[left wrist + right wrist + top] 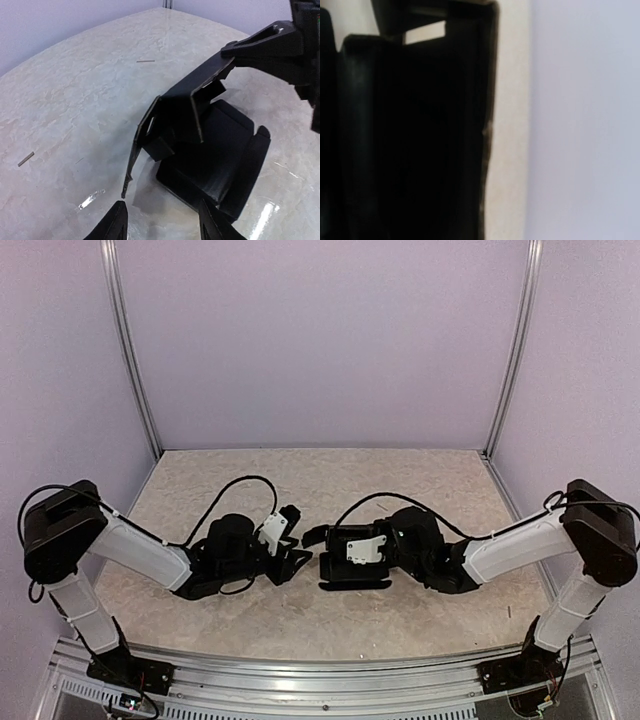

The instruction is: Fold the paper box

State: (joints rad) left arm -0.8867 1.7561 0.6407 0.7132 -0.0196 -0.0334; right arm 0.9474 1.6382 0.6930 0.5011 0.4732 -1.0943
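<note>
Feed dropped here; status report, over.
Left fingers open, empty. Right fingers shut on a raised flap of the box. Box part-folded, resting on table. Stray scraps, none blocking.

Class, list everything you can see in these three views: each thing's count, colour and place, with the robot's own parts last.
paper box: one, matte black, half folded, mid-table between the grippers
table: one, beige marbled, under everything
slivers: at least two, grey-brown, loose on the table behind the box and to its front right
walls: lilac, behind and at both sides
frame posts: two, silver, at the back corners
rail: one, silver, along the near edge
arms: two, white and black, reaching inward from the near corners
left gripper: one, black, open, just short of the box
right gripper: one, black, shut on a raised flap of the box
</note>
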